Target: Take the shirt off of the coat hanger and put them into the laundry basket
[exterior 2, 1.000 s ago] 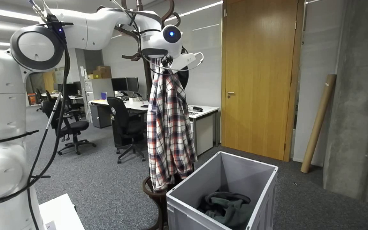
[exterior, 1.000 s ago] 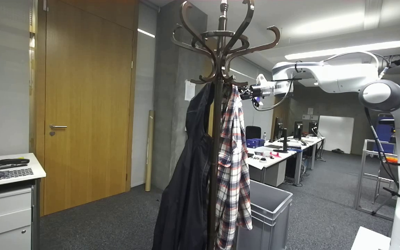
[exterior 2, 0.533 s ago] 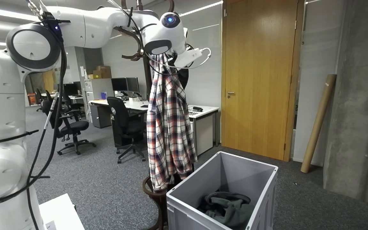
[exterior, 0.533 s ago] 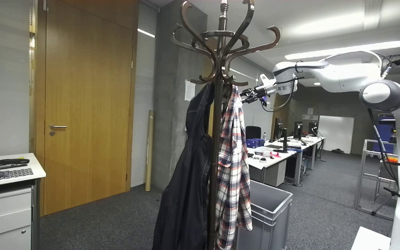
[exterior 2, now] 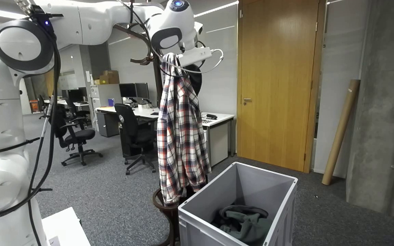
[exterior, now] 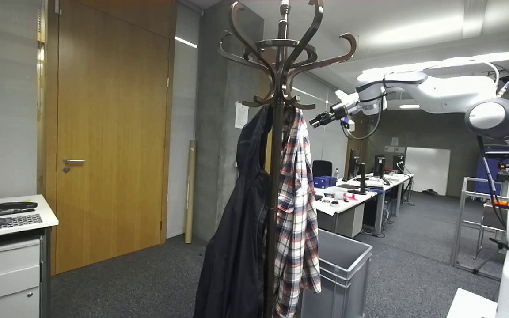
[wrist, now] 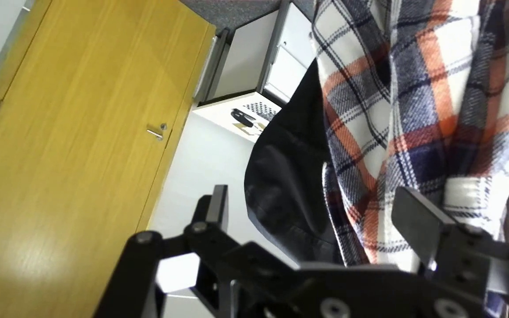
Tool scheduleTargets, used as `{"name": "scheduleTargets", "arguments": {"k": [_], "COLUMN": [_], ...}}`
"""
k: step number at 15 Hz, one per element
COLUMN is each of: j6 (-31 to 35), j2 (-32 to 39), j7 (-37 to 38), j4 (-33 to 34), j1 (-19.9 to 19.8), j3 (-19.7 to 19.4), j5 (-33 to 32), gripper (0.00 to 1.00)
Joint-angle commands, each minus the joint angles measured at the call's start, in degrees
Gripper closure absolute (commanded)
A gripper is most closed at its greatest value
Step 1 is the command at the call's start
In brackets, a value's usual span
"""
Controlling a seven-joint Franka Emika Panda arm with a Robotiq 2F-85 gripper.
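Observation:
The shirt, red, white and dark plaid, hangs from the coat hanger, a dark brown wooden stand. The shirt also shows in an exterior view and fills the right of the wrist view. My gripper is just off the shirt's top, tilted downward, with a gap between them. In the wrist view the gripper is open with nothing held; the right finger overlaps the shirt in the picture. The grey laundry basket stands behind the shirt; its rim also shows in an exterior view.
A dark coat hangs on the stand beside the shirt and shows behind it in the wrist view. Dark green cloth lies in the basket. Curved hooks jut out above the gripper. A desk stands behind.
My gripper has backed away from the shirt's top and tilted from level to pointing downward. The arm has risen and drawn back. The shirt, coat, stand and basket have stayed in place.

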Motion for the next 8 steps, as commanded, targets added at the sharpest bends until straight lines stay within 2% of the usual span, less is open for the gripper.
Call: {"name": "scheduleTargets", "arguments": {"k": [1,5,8], "j6": [-5.4,-9.3,-10.0], "j2": [-2.1,-3.1,-2.9], "j7": [4.7,6.4,4.2], "j4": [-0.3,-0.9,-0.6], "j1": [-1.0,-0.8,-0.8], "j3": [0.8,1.1,1.2], "j5": [0.0,1.3,4.0], "gripper": [0.00,0.00,0.00]}}
